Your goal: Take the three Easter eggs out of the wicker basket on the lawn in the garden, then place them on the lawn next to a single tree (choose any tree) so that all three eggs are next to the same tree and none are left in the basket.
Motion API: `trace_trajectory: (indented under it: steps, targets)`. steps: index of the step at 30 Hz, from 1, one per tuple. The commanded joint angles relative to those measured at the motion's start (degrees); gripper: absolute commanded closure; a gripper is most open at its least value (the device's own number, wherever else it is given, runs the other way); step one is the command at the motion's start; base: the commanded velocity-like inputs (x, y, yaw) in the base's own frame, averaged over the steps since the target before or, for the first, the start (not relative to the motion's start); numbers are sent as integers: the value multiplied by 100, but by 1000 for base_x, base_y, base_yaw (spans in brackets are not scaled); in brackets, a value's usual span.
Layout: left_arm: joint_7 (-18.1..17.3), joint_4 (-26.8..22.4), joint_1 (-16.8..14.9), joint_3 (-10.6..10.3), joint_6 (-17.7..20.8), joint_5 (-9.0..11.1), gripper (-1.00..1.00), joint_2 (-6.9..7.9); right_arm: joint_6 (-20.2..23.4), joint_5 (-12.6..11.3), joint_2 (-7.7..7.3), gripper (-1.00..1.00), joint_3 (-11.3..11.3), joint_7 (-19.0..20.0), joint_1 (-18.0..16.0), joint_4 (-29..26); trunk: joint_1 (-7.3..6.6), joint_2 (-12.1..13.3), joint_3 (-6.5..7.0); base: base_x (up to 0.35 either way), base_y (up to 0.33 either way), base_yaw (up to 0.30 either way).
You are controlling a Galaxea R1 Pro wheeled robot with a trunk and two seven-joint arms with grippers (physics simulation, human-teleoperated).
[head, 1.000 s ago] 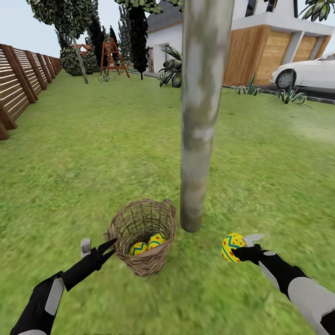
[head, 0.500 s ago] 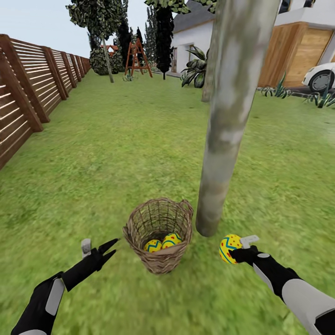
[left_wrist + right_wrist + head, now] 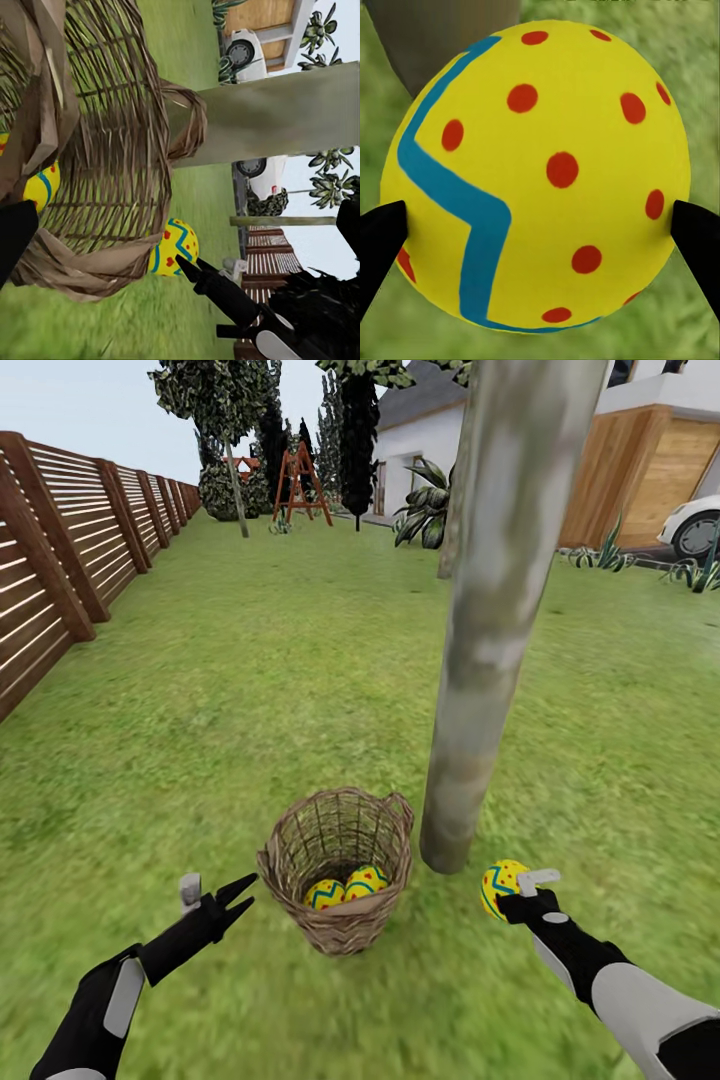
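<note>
- One Easter egg (image 3: pixel 501 886) is pinched between the fingers of the right gripper (image 3: pixel 512 893) and held above the lawn (image 3: pixel 250 690), just beside the foot of the tree (image 3: pixel 478 660); the pinch on both flanks of the shell is confirmed in the right wrist view.
- Over the past second the whole scene has been shifted by a left turn of the robot's body, while the basket and trunk are judged not to have moved; the held egg has been brought closer to the trunk.
- Two more eggs (image 3: pixel 346 887) are seen lying in the wicker basket (image 3: pixel 337 865), which stands near the tree's base.
- The left gripper (image 3: pixel 218 898) is held with its fingers spread, empty, just beside the basket on its side away from the tree.
- One egg is judged ready for setting down; two remain to be lifted out.
</note>
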Motion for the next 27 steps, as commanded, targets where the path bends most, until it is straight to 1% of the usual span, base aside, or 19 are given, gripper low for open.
trace_trajectory:
  steps: [1, 4, 8, 9, 10, 11, 12, 13, 14, 15, 18, 24, 26, 27]
  targets:
    - [-8, 1, -3, 4, 38, 14, -100, -25, -8, -52, 26, 100, 47, -28, -5, -5, 21, -43, -23, 0, 0, 0]
    - [7, 2, -1, 2, 45, 11, -100, -49, -10, -42, 102, 100, 46, -31, -9, -3, 87, -164, -77, 0, 0, 0]
    - [8, 0, 0, 2, 47, 11, -100, -52, -64, -25, 264, 100, 40, -41, -21, 9, 175, -324, -148, 0, 0, 0]
    - [9, 4, -2, 2, 47, 11, -100, -52, -150, -27, 305, 100, 38, -49, -19, 12, 197, -364, -166, 0, 0, 0]
    - [7, 2, -3, -3, 47, 11, -100, -56, -306, -31, 373, 100, 38, -104, -18, 20, 219, -404, -184, 0, 0, 0]
    - [8, 2, -3, -5, 47, 11, -100, -58, -424, -35, 406, 100, 38, -202, -18, 40, 241, -444, -202, 0, 0, 0]
    - [13, 5, -3, -6, 51, 11, -100, -61, -576, -32, 425, 100, 37, -335, -19, 80, 263, -485, -220, 0, 0, 0]
    - [18, 7, -3, -7, 54, 11, -100, -68, -836, -34, 440, 100, 37, -478, -25, 123, 285, -525, -238, 0, 0, 0]
    - [22, 8, -3, -7, 53, 11, -100, -74, -1008, -41, 448, 100, 37, -546, -30, 147, 307, -565, -256, 0, 0, 0]
    - [28, 8, -3, -7, 54, 8, -100, -72, -1066, -44, 454, 100, 37, -569, -32, 188, 329, -605, -274, 0, 0, 0]
    - [35, 10, -3, -7, 55, 2, -100, -74, -1130, -26, 513, 100, 37, -592, -34, 411, 395, -725, -328, 0, 0, 0]
    - [36, -2, -3, -21, 56, 1, -100, -76, -1137, -28, 527, 100, 37, -594, -34, 458, 527, -966, -436, 0, 0, 0]
    - [36, -6, -3, -199, 62, 8, -100, -77, -1144, -28, 525, 100, 37, -594, -34, 458, 532, -969, -480, 0, 0, 0]
    - [36, -8, -3, -248, 64, 10, -100, -78, -1145, -24, 529, 100, 37, -594, -34, 456, 534, -970, -502, 0, 0, 0]
